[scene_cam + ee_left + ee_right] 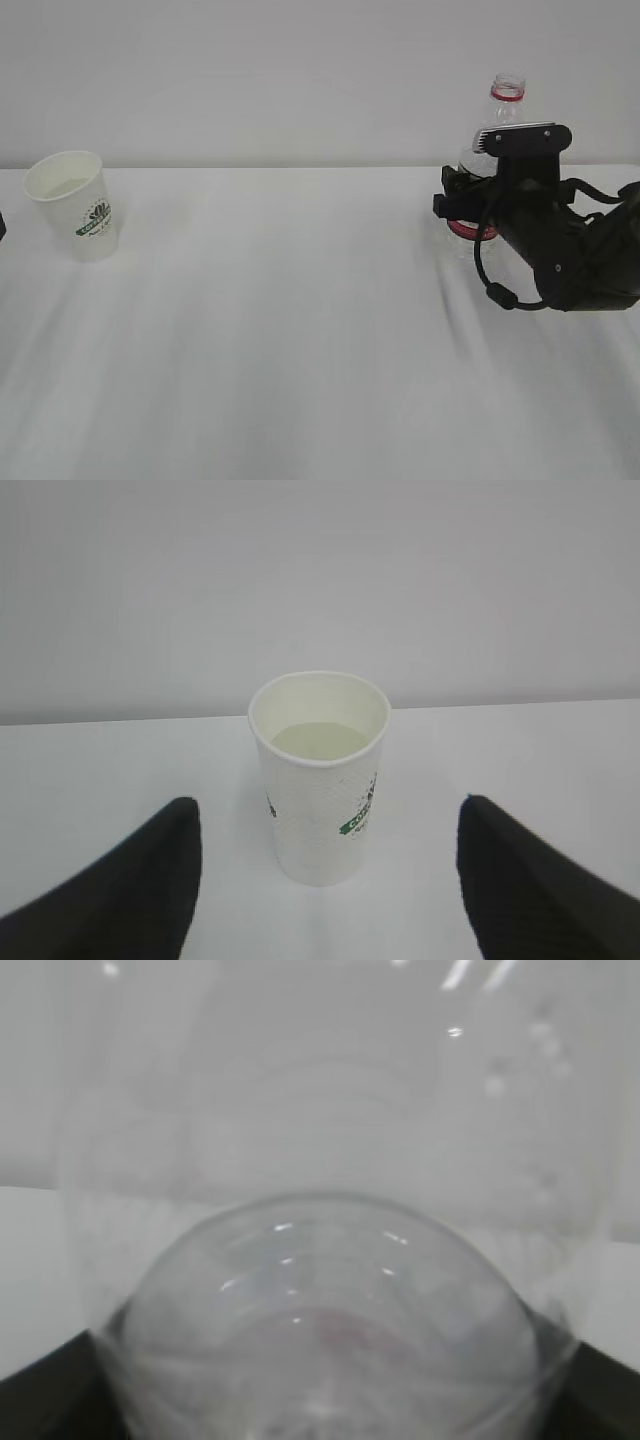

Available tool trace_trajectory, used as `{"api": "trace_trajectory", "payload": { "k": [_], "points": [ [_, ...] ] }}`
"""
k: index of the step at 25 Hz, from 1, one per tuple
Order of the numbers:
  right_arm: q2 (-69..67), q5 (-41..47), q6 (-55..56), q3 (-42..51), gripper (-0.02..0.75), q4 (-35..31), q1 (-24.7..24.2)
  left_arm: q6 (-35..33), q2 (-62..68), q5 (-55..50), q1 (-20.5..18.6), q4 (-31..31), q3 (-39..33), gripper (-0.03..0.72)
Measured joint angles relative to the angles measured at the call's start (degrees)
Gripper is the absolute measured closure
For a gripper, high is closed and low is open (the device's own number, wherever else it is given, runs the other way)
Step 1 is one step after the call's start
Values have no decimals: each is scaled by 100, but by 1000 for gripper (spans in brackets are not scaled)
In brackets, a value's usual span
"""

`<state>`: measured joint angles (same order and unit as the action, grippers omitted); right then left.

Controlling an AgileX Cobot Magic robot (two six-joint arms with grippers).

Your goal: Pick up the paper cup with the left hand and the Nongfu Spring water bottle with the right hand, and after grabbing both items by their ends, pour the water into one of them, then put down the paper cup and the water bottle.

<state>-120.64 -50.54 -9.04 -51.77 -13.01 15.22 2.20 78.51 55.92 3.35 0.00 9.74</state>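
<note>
A white counter (pixel 300 330) stretches before a plain pale wall. At its left stands the small white tapered paper cup (pixel 73 205) with a green logo, clear liquid (pixel 320 741) inside. The left end effector (pixel 325 880) sits spread apart, short of the cup. At right, the clear plastic red-ringed bottle (pixel 500 115) stands upright between the right end effector's (pixel 460 205) fingers; whether they clamp it I cannot tell.

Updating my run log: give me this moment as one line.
white paper cup: upright on table, liquid inside | clear plastic bottle: upright, uncapped | left gripper: open, short of cup | right gripper: at bottle, grip unclear
</note>
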Motion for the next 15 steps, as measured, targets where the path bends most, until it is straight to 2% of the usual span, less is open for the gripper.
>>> {"api": "trace_trajectory", "payload": {
  "k": [15],
  "points": [
    [509, -307, 101, 664, 125, 101, 0, 0, 0, 0, 0, 0, 0, 109]
  ]
}}
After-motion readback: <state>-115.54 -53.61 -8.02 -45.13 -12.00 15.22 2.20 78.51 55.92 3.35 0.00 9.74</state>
